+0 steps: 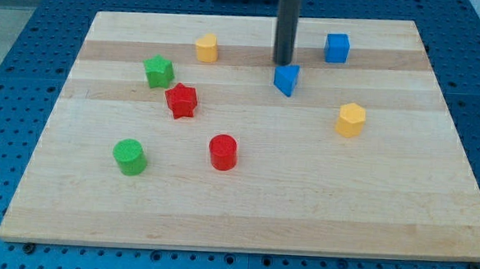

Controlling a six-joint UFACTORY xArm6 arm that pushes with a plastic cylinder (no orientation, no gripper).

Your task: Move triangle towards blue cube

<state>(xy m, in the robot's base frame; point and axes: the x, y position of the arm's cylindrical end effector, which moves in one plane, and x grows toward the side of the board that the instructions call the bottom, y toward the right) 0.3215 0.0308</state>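
The blue triangle point(286, 79) lies on the wooden board point(244, 209) right of the middle, toward the view's top. The blue cube point(337, 47) sits up and to the right of it, near the board's top edge. My tip point(283, 63) is the lower end of the dark rod and stands just above the triangle's upper left edge, touching it or nearly so. The cube is well apart to the tip's right.
A yellow block point(207, 47) sits left of the rod. A green star-like block point(158, 71) and a red star-like block point(181, 101) lie at the left. A red cylinder point(223, 152), a green cylinder point(129, 157) and a yellow hexagonal block point(350, 120) lie lower down.
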